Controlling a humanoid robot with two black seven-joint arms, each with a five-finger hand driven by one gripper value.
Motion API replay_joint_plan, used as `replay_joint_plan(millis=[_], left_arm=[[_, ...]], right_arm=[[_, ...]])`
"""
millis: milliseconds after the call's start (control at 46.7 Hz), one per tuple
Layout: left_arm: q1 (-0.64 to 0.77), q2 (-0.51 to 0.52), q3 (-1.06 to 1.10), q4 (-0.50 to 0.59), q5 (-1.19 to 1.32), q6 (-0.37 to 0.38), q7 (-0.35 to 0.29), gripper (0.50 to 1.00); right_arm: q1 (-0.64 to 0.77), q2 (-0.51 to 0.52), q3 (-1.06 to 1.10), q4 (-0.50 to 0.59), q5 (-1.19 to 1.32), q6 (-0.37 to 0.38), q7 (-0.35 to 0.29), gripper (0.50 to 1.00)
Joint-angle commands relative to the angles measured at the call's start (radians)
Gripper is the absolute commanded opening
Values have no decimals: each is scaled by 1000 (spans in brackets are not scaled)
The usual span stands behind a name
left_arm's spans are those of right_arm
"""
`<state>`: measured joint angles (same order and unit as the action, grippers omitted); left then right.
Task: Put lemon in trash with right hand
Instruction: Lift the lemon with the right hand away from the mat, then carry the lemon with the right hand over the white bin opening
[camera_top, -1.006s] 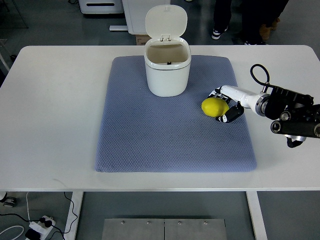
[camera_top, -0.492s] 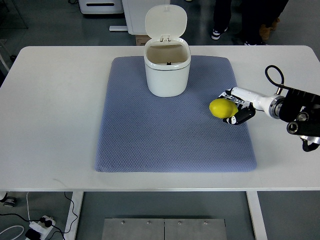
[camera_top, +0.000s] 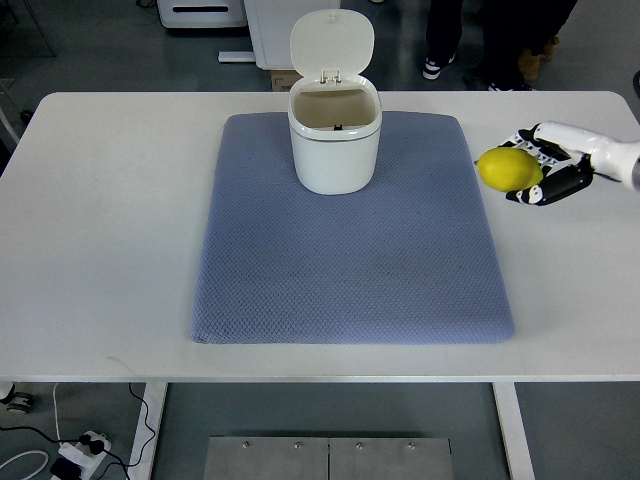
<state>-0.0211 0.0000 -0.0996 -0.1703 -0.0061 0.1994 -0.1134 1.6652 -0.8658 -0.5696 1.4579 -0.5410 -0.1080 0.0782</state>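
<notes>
the lemon (camera_top: 509, 168) sits in the grip of the right hand (camera_top: 545, 170), to the right of the trash bin (camera_top: 335, 137) and well apart from it, past the right edge of the blue mat (camera_top: 350, 270) and over the white desk (camera_top: 110, 230). the right hand enters from the picture's right edge, its white forearm lying roughly level and pointing left toward the bin. dark fingers (camera_top: 556, 186) curl around the right side and underside of the fruit. the lemon is bright yellow, oval, smooth, its left half uncovered. the bin is white, stands upright on the far part of the mat, and its hinged lid is tipped up and back, leaving the mouth uncovered.
</notes>
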Motion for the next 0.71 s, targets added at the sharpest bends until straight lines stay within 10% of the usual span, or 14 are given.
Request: replay_joint_plan(millis=[0,685], left_arm=[[1,0,0,0,0,0,0,1000],[1,0,0,0,0,0,0,1000]], right_arm=[[73,-22,0,7,21,51,-3,500],[189,315,5,-129,226,25,-54,500]])
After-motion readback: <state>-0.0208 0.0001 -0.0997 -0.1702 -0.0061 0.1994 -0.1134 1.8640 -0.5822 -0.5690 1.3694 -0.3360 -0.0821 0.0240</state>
